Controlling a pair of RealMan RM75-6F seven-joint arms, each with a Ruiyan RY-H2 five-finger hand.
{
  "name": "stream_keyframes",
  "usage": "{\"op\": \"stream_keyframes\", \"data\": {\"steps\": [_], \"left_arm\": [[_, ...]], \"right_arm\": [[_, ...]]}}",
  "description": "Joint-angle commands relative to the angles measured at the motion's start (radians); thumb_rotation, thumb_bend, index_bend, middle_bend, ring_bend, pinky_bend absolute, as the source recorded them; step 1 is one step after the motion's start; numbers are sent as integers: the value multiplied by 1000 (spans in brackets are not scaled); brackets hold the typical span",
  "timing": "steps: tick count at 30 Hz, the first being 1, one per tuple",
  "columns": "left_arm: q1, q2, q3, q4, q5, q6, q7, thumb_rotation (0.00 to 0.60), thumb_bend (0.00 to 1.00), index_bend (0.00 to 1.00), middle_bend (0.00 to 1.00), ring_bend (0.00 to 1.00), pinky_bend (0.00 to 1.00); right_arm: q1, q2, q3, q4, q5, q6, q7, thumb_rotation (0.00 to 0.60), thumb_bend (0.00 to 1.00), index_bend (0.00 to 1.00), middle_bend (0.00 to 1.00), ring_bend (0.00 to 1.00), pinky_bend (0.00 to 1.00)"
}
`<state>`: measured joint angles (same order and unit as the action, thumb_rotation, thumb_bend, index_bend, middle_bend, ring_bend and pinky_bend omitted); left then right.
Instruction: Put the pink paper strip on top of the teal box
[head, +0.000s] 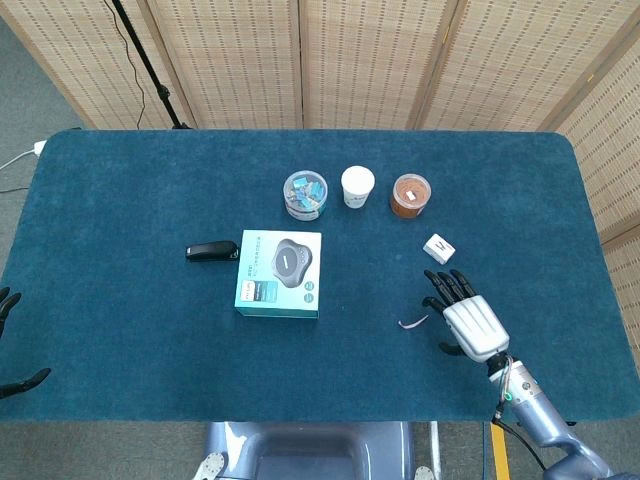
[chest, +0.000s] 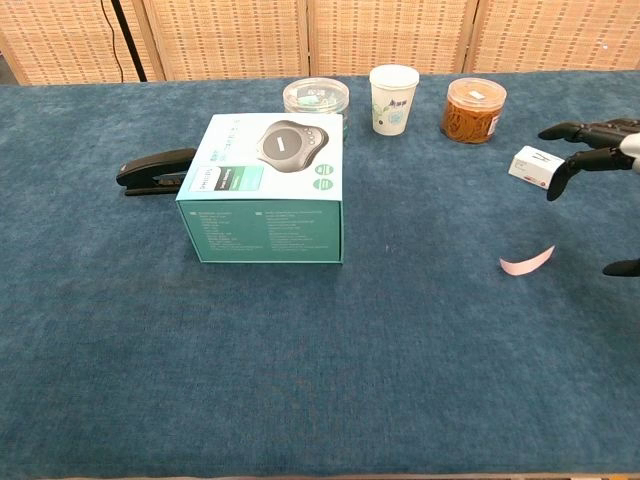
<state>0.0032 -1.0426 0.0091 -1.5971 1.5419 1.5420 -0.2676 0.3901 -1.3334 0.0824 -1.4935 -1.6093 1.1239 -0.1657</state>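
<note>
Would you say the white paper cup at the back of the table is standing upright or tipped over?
Upright: the white paper cup stands on its base with its round open rim facing up in both views.
</note>
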Motion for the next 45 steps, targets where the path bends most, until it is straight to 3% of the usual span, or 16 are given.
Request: {"op": "stream_keyframes", "data": {"steps": [1, 15, 29, 38, 45], "left_arm": [[1, 2, -1, 1, -2, 0, -5, 600, 0, 0, 0, 0, 0], [-1, 10, 0, 1, -3, -9, -28, 600, 0, 0, 0, 0, 0], [-5, 14, -1, 1, -7, -21, -38, 600, 0, 0, 0, 0, 0], [-7, 12, -2, -1, -10, -25, -33, 600, 0, 0, 0, 0, 0], [-10, 12, -1, -4, -12, -32, -27, 600, 0, 0, 0, 0, 0]], "right_arm": [[15, -23, 1, 17, 9, -12, -24, 600, 206, 314, 0, 0, 0], [61, -106, -11, 106, 62, -64, -54, 600, 356, 355, 0, 0, 0], [93, -142, -24, 160, 96, -95, -51, 600, 364, 416, 0, 0, 0], [106, -161, -30, 189, 105, -97, -53, 600, 448, 450, 0, 0, 0], [110, -167, -36, 197, 111, -99, -43, 600, 451, 478, 0, 0, 0]]}}
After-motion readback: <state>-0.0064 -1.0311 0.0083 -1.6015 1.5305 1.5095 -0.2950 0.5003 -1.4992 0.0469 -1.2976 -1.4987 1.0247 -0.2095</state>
